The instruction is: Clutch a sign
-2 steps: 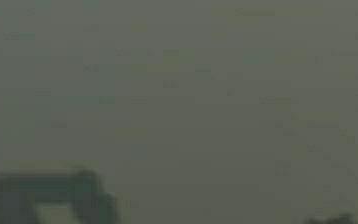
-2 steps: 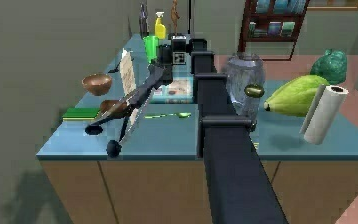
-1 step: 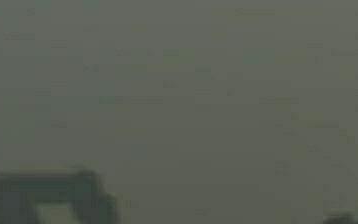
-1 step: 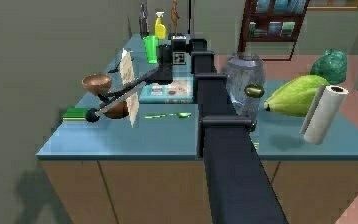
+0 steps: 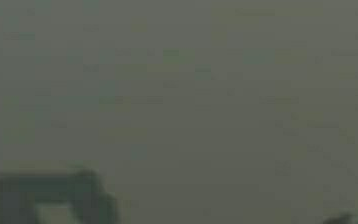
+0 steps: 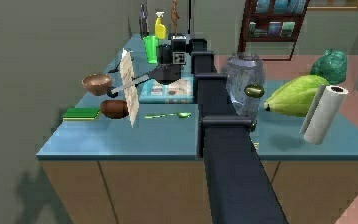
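The fingers (image 6: 155, 74) reached near a cream rectangular sign board (image 6: 127, 85) tilted above the teal counter (image 6: 107, 145); their spread, and any hold, couldn't be told.

In the forward view, a dark blocky shape (image 5: 55, 198) is cut off by the bottom edge and cannot be identified. In the arm side view, a strip of the worktop (image 6: 117, 135) is hidden behind the arm (image 6: 232, 160), whose far end is lost among dark shapes (image 6: 177, 48), so the fingers cannot be made out, nor whether anything is held. The shelf unit (image 6: 277, 28) is cropped by the top edge.
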Controlling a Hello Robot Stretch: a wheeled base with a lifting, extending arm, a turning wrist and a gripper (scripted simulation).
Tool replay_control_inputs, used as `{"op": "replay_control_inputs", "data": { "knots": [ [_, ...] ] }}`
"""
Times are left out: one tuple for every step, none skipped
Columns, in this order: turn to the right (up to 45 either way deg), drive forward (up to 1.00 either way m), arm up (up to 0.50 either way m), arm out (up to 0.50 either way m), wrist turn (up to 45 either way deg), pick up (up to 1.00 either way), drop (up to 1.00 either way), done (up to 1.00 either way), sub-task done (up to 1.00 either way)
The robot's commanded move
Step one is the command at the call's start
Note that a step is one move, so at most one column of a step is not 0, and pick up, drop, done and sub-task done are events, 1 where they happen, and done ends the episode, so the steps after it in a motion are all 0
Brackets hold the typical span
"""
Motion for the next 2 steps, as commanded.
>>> {"op": "replay_control_inputs", "data": {
  "knots": [
    [0.0,0.0,0.0,0.0,0.0,1.0,0.0,0.0,0.0],
    [0.0,0.0,0.0,0.0,0.0,0.0,0.0,1.0,0.0]
  ]
}}
